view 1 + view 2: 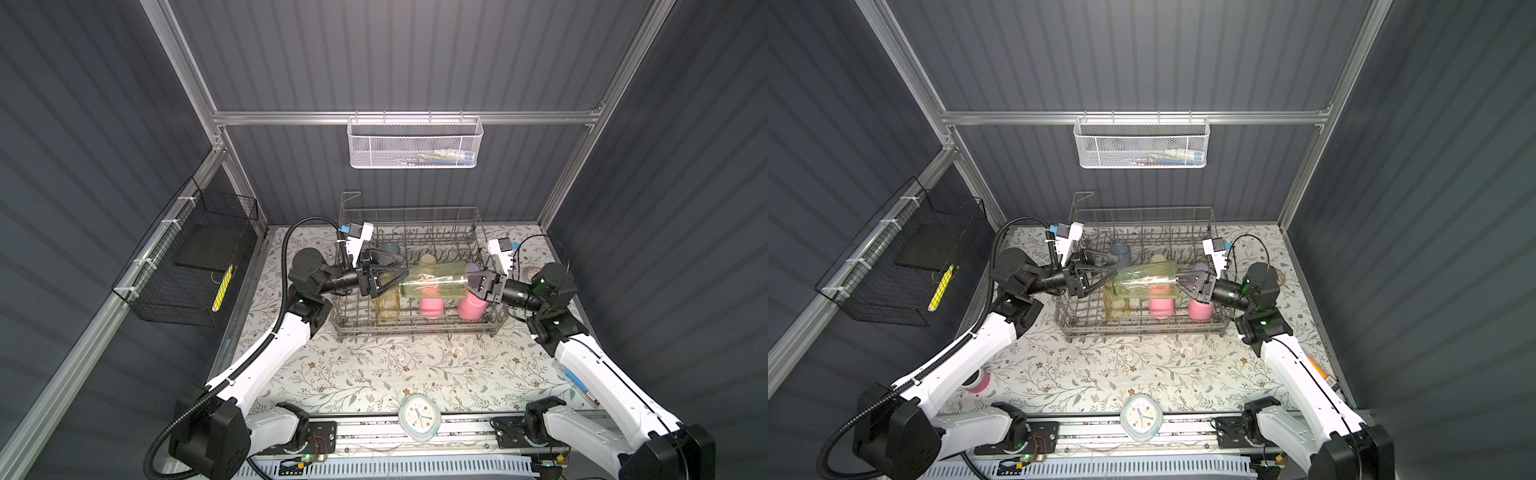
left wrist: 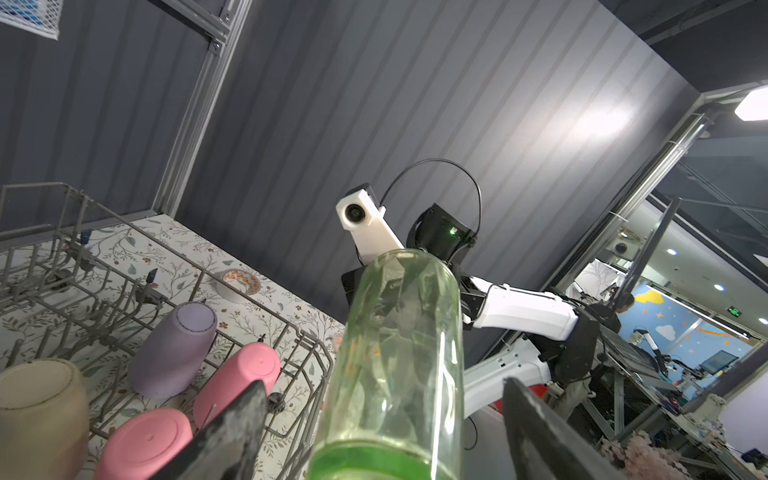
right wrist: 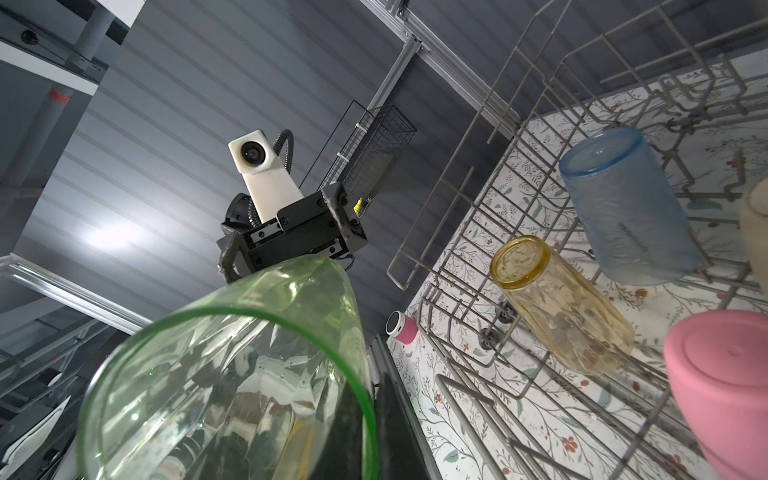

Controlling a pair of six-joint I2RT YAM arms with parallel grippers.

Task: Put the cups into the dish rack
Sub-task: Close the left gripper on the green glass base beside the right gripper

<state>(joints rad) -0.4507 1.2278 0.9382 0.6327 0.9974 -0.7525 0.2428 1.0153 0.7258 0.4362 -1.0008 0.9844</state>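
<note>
Green cup (image 1: 432, 280) hangs sideways over the middle of the rack (image 1: 415, 330). R claw (image 1: 468, 284) pinches its thin rim; L claw (image 1: 401, 280) is spread wide round the thick bottom, not squeezing. Cup's see-through, smooth & round, so it could slip, tip down & bang the pink cups (image 1: 431, 307) below.

white arms (image 1: 270, 353), black joints (image 1: 307, 268), ribbed cable (image 1: 284, 259)

floral table (image 1: 374, 370); on it the dish rack (image 1: 415, 329), a clock (image 1: 419, 417), a pink cylinder (image 1: 979, 382)
</note>
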